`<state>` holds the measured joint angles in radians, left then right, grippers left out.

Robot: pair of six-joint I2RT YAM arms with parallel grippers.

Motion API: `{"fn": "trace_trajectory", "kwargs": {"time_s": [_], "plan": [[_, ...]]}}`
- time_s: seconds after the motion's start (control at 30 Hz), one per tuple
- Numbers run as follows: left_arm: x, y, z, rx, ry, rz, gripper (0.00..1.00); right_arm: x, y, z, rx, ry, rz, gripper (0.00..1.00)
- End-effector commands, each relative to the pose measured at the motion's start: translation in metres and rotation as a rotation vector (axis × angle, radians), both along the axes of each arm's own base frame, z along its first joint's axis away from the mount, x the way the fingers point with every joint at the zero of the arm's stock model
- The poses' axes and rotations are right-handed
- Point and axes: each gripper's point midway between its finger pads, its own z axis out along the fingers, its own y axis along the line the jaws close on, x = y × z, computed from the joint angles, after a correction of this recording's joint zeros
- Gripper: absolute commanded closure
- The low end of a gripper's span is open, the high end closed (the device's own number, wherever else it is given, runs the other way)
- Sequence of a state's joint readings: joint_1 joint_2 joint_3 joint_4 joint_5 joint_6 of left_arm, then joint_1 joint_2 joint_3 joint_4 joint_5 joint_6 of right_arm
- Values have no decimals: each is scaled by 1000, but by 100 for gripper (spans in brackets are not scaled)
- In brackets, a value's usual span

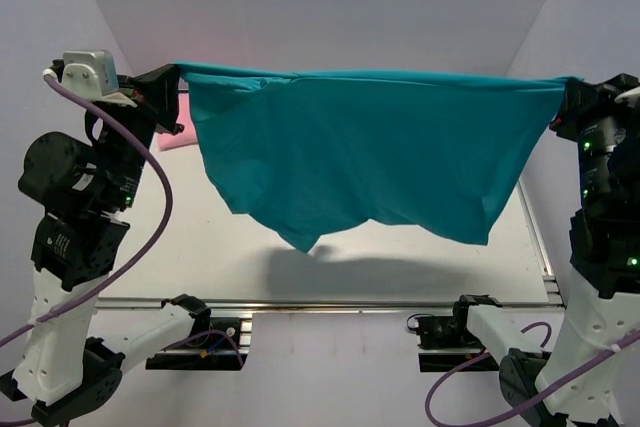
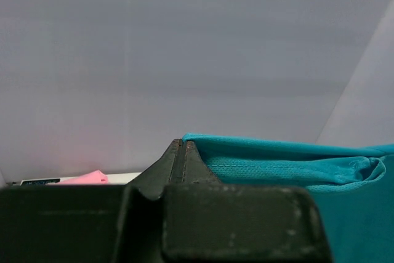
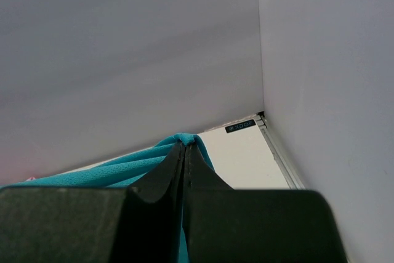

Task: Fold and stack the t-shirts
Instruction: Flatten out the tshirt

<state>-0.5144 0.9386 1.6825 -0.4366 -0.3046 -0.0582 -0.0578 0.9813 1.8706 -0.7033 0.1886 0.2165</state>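
A teal t-shirt hangs stretched in the air between both arms, its lower edge above the white table. My left gripper is shut on the shirt's upper left corner; in the left wrist view the gripper has its jaws closed with teal cloth to the right. My right gripper is shut on the upper right corner; in the right wrist view the gripper pinches a teal fold. A pink folded shirt lies on the table at the back left, partly hidden.
Grey walls enclose the table at the back and both sides. The table's metal rail runs along the near edge, another rail along the right side. The pink cloth also shows in the left wrist view.
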Motion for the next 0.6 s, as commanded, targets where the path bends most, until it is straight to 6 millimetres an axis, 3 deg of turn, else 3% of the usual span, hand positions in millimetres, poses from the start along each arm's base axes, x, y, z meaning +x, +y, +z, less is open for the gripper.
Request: {"fn": "trace_trajectory", "kwargs": {"time_s": [0.0, 0.13, 0.2, 0.23, 0.27, 0.3, 0.37, 0.4, 0.47, 0.5, 0.57], "plan": [[-17, 22, 21, -8, -60, 62, 100, -9, -22, 1, -32, -23, -123, 100], [-14, 23, 26, 2, -80, 80, 100, 3, -22, -9, -27, 10, -114, 100], [14, 12, 8, 31, -33, 101, 100, 16, -22, -20, -14, 43, -112, 100], [25, 10, 0, 34, -14, 119, 100, 29, -21, -39, -5, 86, -103, 100], [51, -2, -19, 53, 25, 131, 100, 46, -20, -51, 3, 121, -92, 100], [67, -7, -31, 66, 58, 151, 100, 60, -16, -76, 15, 181, -61, 100], [100, -22, -58, 100, 137, 168, 100, 87, -14, -99, 29, 241, -42, 100], [135, -32, -91, 127, 220, 216, 100, 114, -13, -134, 53, 332, -30, 100], [168, -34, -119, 146, 276, 292, 100, 141, -10, -164, 55, 361, 1, 100], [202, -41, -151, 186, 325, 327, 100, 164, -4, -196, 59, 433, 45, 100], [232, -45, -182, 219, 381, 359, 100, 191, -1, -206, 53, 416, 80, 100]]}}
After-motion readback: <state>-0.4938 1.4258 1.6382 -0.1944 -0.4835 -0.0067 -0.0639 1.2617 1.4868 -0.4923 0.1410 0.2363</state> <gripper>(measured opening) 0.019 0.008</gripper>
